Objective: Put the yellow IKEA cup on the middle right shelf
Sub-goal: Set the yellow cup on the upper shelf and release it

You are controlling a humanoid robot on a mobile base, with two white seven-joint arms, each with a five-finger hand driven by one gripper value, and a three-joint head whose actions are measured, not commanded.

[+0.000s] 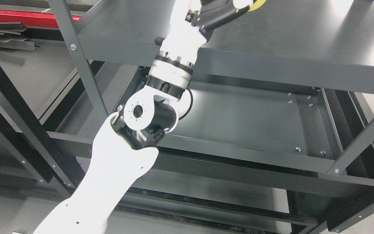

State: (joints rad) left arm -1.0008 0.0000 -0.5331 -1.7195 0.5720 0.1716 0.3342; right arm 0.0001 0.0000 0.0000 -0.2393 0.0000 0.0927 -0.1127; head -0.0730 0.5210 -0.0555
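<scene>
One arm shows, the left arm (118,169), reaching from the lower left up over the front edge of the upper shelf (304,42). Its hand (221,11) is cut off by the top edge of the view, so I cannot tell its grasp. One sliver of yellow, likely the cup (256,5), sits beside it, raised probably to clear that shelf. Two more bare shelves lie below, the nearer being the lower shelf (245,113).

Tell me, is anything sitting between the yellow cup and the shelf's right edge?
No. In the head view, the shelf top is bare from the yellow cup rightward.
</scene>
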